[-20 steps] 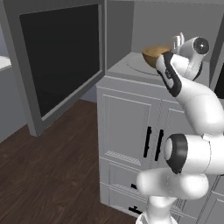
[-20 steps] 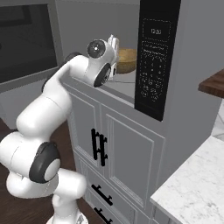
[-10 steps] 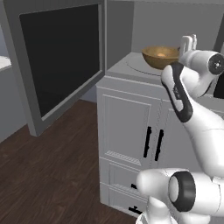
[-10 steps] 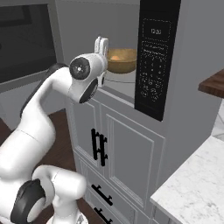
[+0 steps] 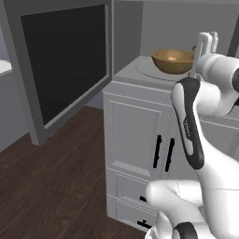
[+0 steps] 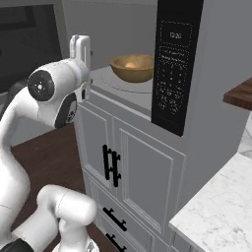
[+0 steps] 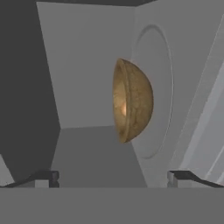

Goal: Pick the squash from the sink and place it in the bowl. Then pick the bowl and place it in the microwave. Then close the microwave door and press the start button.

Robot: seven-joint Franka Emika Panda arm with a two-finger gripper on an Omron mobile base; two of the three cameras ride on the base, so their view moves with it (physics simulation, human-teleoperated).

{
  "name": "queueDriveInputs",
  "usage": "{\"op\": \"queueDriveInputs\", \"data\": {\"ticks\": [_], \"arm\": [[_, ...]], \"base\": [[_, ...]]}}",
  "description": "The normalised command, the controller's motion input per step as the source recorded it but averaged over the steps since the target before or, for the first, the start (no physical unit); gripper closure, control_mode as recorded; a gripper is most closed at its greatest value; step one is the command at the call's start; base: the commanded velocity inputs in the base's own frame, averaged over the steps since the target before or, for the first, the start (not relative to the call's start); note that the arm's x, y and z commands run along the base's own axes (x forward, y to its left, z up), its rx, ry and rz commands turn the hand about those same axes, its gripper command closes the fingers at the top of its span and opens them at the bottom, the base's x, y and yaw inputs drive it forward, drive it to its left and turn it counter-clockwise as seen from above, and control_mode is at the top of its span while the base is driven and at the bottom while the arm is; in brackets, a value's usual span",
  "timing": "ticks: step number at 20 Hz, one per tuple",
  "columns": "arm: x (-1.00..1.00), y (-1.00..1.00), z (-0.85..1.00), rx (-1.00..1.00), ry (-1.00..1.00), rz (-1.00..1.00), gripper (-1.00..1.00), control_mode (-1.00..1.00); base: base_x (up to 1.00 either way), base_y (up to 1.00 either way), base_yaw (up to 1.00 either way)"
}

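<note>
The wooden bowl (image 5: 172,61) (image 6: 132,69) stands on the pale turntable (image 7: 158,83) inside the microwave (image 6: 123,29). A patch of the orange squash (image 6: 130,64) (image 7: 124,107) shows inside the bowl (image 7: 133,100). My gripper (image 5: 206,43) (image 6: 80,47) (image 7: 113,177) is open and empty. It hangs just outside the microwave's mouth, a short way from the bowl, and points at it. The microwave door (image 5: 65,60) stands swung wide open to the left, its dark glass facing the room. The dark control panel (image 6: 174,74) with its buttons is right of the opening. The sink is out of view.
Grey panelled cabinets with black handles (image 5: 163,151) (image 6: 112,165) sit under the microwave. A white marble counter (image 6: 216,206) lies at the lower right. Dark wood floor (image 5: 56,177) stretches below the open door.
My gripper has let go of the bowl and drawn back out of the microwave, its jaws widening. The bowl with the squash stays on the turntable, now uncovered.
</note>
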Motion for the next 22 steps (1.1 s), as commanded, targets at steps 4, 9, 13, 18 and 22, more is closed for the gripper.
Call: {"op": "queueDriveInputs", "data": {"ticks": [4,9,13,18,22], "arm": [[-1.00,0.68,0.09,0.00,0.00,0.00,-1.00,-1.00],[-1.00,0.51,0.06,0.00,0.09,0.00,-1.00,-1.00],[-1.00,0.56,-0.07,0.00,0.05,0.00,-1.00,-1.00],[-1.00,0.69,-0.26,0.00,0.03,0.00,-1.00,-1.00],[-1.00,0.74,-0.33,0.00,0.05,0.00,-1.00,-1.00]], "base": [[0.00,0.00,0.00],[0.00,0.00,0.00],[0.00,0.00,0.00],[0.00,0.00,0.00],[0.00,0.00,0.00]]}}
